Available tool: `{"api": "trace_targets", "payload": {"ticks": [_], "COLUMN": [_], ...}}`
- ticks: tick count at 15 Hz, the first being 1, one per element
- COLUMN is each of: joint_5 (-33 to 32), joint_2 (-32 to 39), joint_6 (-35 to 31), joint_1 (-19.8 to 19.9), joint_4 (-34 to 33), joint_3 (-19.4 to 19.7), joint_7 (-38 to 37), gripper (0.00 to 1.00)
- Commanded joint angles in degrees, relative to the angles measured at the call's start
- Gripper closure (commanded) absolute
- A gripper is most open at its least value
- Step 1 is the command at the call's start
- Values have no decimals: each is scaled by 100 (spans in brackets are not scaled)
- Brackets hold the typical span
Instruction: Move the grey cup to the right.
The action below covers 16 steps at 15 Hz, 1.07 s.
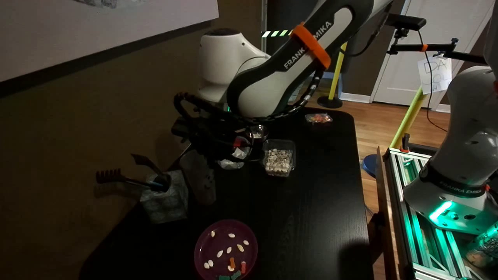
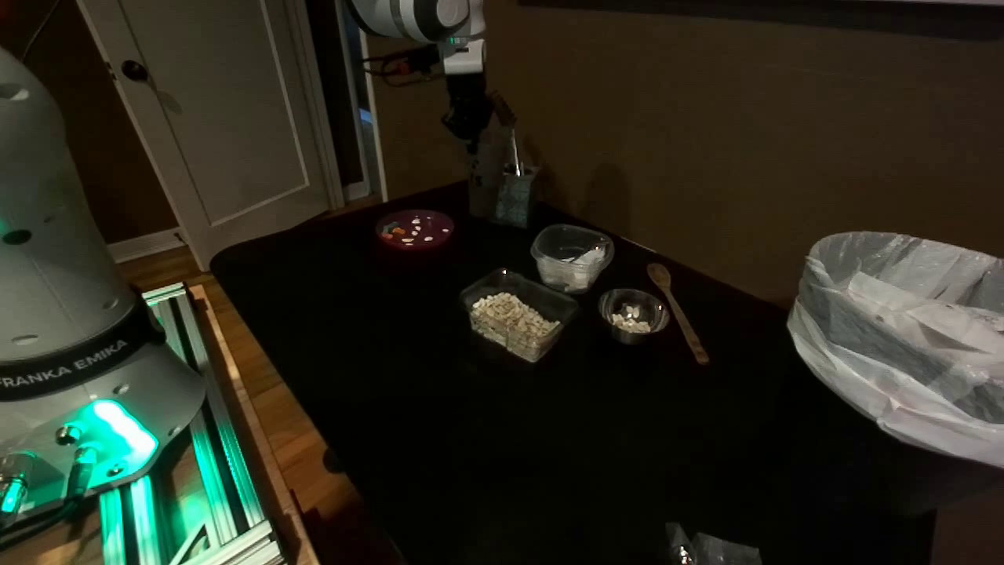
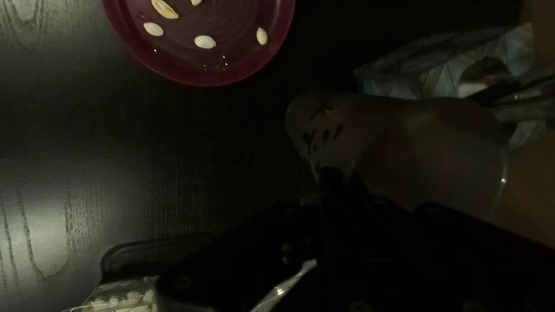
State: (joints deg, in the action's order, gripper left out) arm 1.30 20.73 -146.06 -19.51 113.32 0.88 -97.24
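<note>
The dull-grey, translucent cup (image 1: 199, 181) with small dark marks stands beside the paler utensil cup (image 1: 167, 206) near the wall; the grey cup (image 2: 485, 188) also shows in an exterior view. In the wrist view the grey cup (image 3: 399, 143) stretches from centre to right, its base to the left. My gripper (image 2: 472, 147) points down at the cup's upper side. In the wrist view its fingertips (image 3: 344, 177) are dark and close together, with the cup's wall narrowing between them. The upper part of the cup's side is hidden behind the gripper. I cannot tell whether its base touches the table.
A purple plate (image 3: 199, 78) with seeds is close by. The utensil cup (image 3: 433, 65) stands right beside the grey cup. Clear boxes (image 2: 557, 302) (image 2: 553, 275), a small bowl (image 2: 620, 331), a wooden spoon (image 2: 682, 322) and a plastic-lined bucket (image 2: 847, 369) stand further along the table.
</note>
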Motion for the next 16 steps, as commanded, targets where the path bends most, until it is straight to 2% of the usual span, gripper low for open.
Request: {"api": "trace_targets", "payload": {"ticks": [1,2,3,7,8,16], "joint_5": [-181,-92,-136,-129,-28,-166], "joint_2": [44,63,38,67,141,630], "joint_6": [-86,16,11,11,49,-159], "joint_1": [76,138,198,242,284,362], "joint_4": [-7,-58,-7,-17,-106,-577], "joint_3": [163,90,8,12,-26,328], "joint_7": [-849,-812,-547,-653,-633,-1262], "gripper": [99,99,94,94,99,99]}}
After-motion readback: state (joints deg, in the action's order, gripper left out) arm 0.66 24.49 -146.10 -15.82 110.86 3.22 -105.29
